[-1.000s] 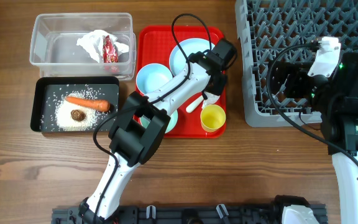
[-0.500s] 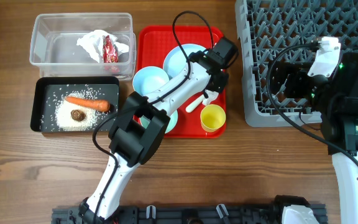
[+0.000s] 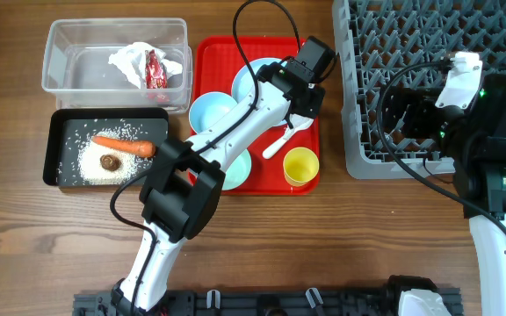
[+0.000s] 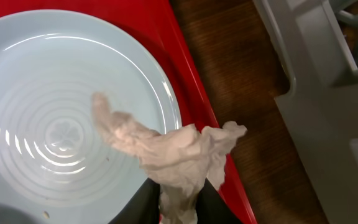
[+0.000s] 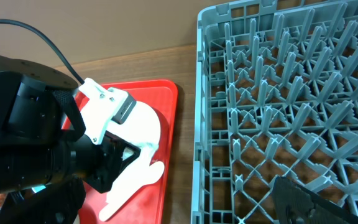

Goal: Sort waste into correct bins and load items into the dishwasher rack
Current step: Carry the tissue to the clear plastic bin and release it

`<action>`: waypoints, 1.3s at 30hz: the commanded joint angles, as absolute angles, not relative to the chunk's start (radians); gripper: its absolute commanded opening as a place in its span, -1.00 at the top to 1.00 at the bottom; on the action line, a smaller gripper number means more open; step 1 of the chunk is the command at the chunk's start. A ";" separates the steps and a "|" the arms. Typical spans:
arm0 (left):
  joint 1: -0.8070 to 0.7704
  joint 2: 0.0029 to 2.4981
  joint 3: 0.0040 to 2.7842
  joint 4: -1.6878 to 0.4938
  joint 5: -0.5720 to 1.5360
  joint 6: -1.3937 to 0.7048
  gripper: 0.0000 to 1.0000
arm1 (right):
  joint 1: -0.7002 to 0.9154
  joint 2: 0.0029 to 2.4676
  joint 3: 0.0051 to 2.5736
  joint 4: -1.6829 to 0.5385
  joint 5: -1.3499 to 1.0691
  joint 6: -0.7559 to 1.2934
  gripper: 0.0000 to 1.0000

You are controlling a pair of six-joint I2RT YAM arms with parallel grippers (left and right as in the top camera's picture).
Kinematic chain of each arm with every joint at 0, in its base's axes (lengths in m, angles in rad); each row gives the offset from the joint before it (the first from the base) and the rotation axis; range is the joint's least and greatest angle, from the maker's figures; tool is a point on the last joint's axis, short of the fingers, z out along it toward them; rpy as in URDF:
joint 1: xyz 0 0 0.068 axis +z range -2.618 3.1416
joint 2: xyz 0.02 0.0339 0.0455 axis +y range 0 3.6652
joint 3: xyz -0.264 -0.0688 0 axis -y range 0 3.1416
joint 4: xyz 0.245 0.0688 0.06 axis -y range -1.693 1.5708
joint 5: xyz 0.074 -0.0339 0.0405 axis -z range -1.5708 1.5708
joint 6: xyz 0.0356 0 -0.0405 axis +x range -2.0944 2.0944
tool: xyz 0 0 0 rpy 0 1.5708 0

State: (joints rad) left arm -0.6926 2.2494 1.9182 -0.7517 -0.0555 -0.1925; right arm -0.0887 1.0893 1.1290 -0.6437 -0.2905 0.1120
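Note:
My left gripper (image 4: 179,202) is shut on a crumpled white napkin (image 4: 173,149) and holds it above the right edge of the pale blue plate (image 4: 55,93) on the red tray (image 4: 191,87). In the overhead view this gripper (image 3: 299,118) is over the tray's right side. The white spoon (image 3: 275,145), yellow cup (image 3: 300,166), pale blue bowl (image 3: 213,114) and a partly hidden mint-green bowl (image 3: 240,168) sit on the tray. My right gripper (image 3: 400,114) hovers open and empty over the grey rack (image 3: 429,53).
The clear tub (image 3: 77,66) holds another napkin (image 3: 128,60) and the red wrapper (image 3: 155,68). The black tray (image 3: 64,132) holds the carrot (image 3: 123,145), rice and a brown lump (image 3: 109,162). The rack's front left corner (image 5: 210,124) is close to the red tray.
My left gripper has moved toward the back of the red tray, lifting the napkin up from beside the spoon. The right arm has not moved.

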 commanded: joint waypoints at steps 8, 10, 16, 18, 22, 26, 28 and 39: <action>-0.657 2.212 1.940 -0.749 -0.063 -0.192 0.92 | -0.093 1.096 1.146 -0.646 -0.280 0.105 -0.99; -0.597 2.164 1.940 -0.749 -0.120 -0.253 0.92 | -0.093 1.096 1.146 -0.650 -0.280 0.104 -0.99; -0.340 2.007 1.940 -0.752 -0.125 -0.352 0.92 | -0.093 1.096 1.146 -0.648 -0.280 0.105 -0.99; -0.233 1.996 1.940 -0.766 -0.125 -0.376 0.92 | -0.093 1.096 1.146 -0.648 -0.280 0.105 -0.99; -0.115 2.040 1.937 -0.793 -0.125 -0.379 0.92 | -0.093 1.096 1.146 -0.647 -0.281 0.105 -0.99; -0.044 2.076 1.937 -0.801 -0.125 -0.379 0.85 | -0.093 1.102 1.146 -0.635 -0.285 0.109 -0.99; -0.010 2.082 1.937 -0.801 -0.125 -0.402 0.15 | -0.093 1.119 1.146 -0.611 -0.329 0.123 -0.99; -0.053 2.022 1.937 -0.832 0.223 -0.244 -0.79 | -0.093 1.204 1.147 -0.524 -0.525 0.110 -0.99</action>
State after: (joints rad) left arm 0.0189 2.0773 1.9358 -0.8104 0.0246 -0.3790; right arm -0.0898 1.2072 1.1290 -0.5621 -0.4801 0.1120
